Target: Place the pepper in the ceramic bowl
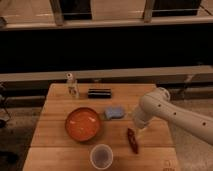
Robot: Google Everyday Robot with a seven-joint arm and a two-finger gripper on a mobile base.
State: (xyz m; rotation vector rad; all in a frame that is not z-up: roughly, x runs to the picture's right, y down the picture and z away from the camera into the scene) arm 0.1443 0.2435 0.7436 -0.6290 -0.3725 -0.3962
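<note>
Pepper (pixel 132 140) lies on the wooden table (pixel 50 131), lower right of centre, outside the orange ceramic bowl (pixel 83 124); my gripper (pixel 142 131) hangs just above its upper end; it is apart, not clamped. Bowl left of pepper, apart; blue sponge (pixel 114 113) just upper right of bowl; cup (pixel 101 156) at lower edge; small bottle (pixel 73 86) and black bar (pixel 99 93) toward the top edge.
</note>
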